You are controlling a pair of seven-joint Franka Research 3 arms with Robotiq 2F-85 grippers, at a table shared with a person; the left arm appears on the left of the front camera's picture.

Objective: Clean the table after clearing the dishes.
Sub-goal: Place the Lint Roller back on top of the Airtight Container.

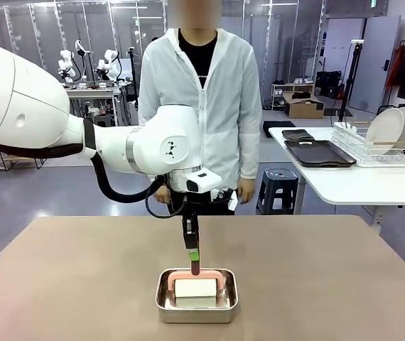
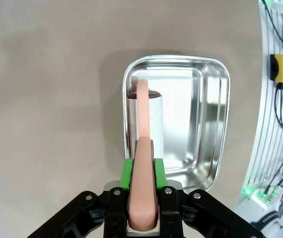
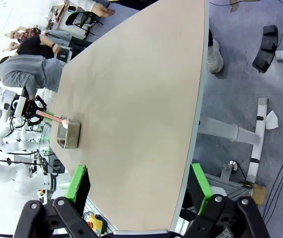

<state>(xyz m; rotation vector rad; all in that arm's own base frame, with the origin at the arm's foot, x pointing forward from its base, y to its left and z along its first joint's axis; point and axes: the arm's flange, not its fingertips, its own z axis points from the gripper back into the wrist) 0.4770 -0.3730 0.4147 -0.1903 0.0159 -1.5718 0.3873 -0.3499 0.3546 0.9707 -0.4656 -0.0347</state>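
Left gripper (image 2: 142, 171) clamped on the pink handle (image 2: 142, 198) of the roller (image 2: 157, 121), green pads (image 2: 127, 171) pressed against either side of it. Handle running up from the fingers and arching over the white roller drum, which lies inside the steel pan (image 2: 216, 124) along one long wall. Seen from the front, left gripper (image 1: 195, 261) pointing straight down over the pan (image 1: 196, 307), pink handle (image 1: 220, 273) looping above the white roller (image 1: 195, 288). Pan resting near the robot-side edge of the table (image 1: 330, 284), roughly at its middle. Left arm reaching in from picture left, wrist above the pan.

Right gripper (image 3: 139, 191) spread wide, nothing between its green pads (image 3: 77, 181), hanging over the table's edge with the taupe table top (image 3: 141, 89) stretching away beyond. Far down that top, the pan (image 3: 68, 133) with the left gripper (image 3: 30, 111) at the pink handle.

Person (image 1: 202, 106) in a white jacket standing at the far side, behind the arm. Dishes off the table: white plates (image 1: 391, 129) upright in a wire rack (image 1: 373, 150) and dark trays (image 1: 316, 150) stacked flat beside it, all on the smaller white table (image 1: 359, 185) to the right.
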